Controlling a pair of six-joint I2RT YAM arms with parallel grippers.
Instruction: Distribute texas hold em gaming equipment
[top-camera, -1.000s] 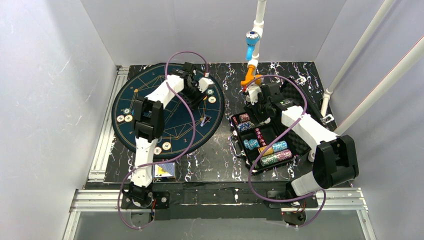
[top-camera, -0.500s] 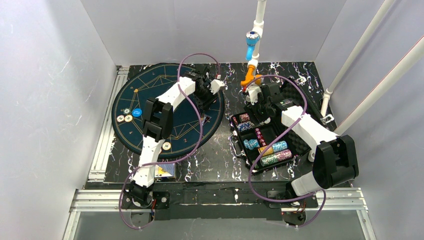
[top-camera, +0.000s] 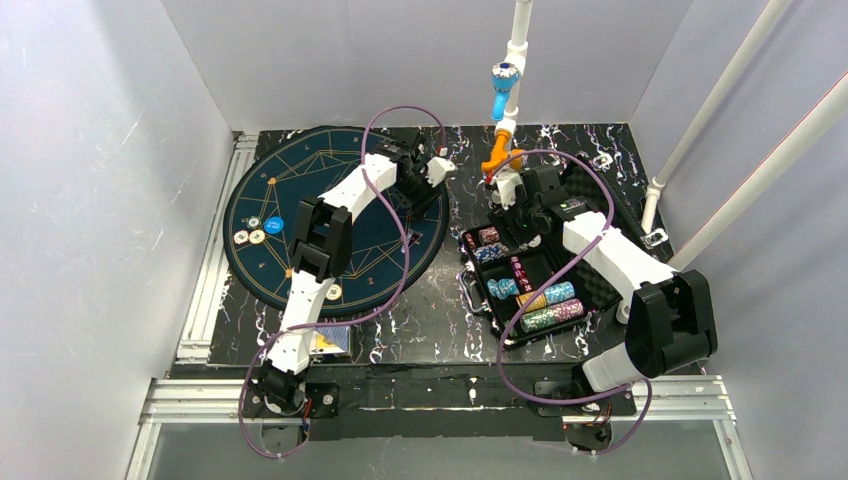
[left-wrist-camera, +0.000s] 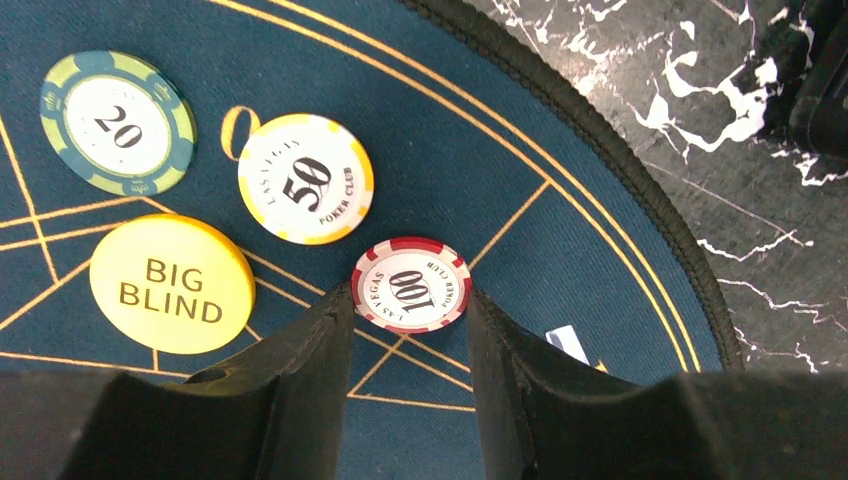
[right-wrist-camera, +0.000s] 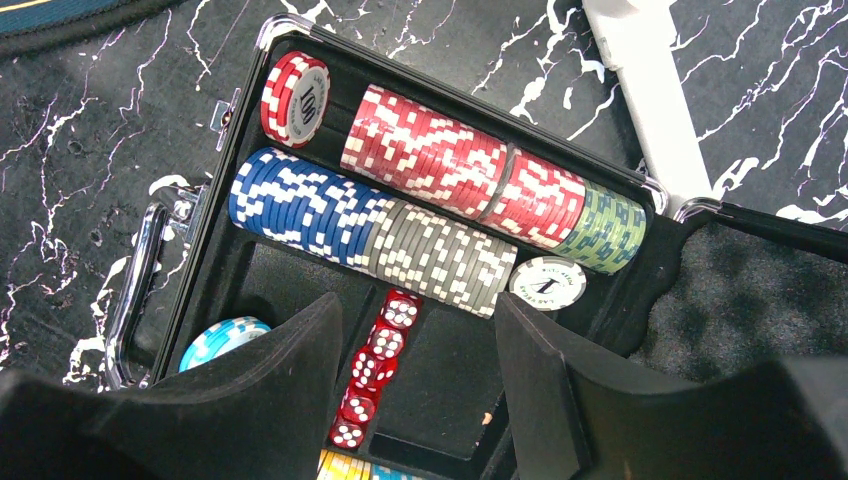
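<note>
at the left of the overhead view you are looking at a round dark teal felt mat with gold lines (top-camera: 262, 195), lying on the black white-veined table top (top-camera: 440, 310). near the mat's left edge a round blue disc (top-camera: 274, 224) is sitting just beside two pale chips (top-camera: 241, 237).

your left gripper (top-camera: 425, 172) is hovering over the mat's upper right edge. in its wrist view, a green-edged 20 chip (left-wrist-camera: 117, 122) is lying at upper left and a yellow big blind disc (left-wrist-camera: 171, 284) below it. a yellow-edged 50 chip (left-wrist-camera: 305, 192) is lying to their right. all three are flat on the felt and apart from each other. the fingers are standing apart, and a red-and-white 100 chip (left-wrist-camera: 411, 285) is held tilted in the gap between their tips.

further right, the open black foam-lined case (top-camera: 600, 290) is sitting on the table. your right gripper (right-wrist-camera: 418, 305) is hanging over it with its fingers spread wide and holding nothing. inside the case a blue-and-white chip row (right-wrist-camera: 295, 205) is lying end to end with a grey chip row (right-wrist-camera: 440, 255). a red-and-white chip row (right-wrist-camera: 430, 150) is lying above them. a line of red dice (right-wrist-camera: 378, 365) is showing between the fingers.
</note>
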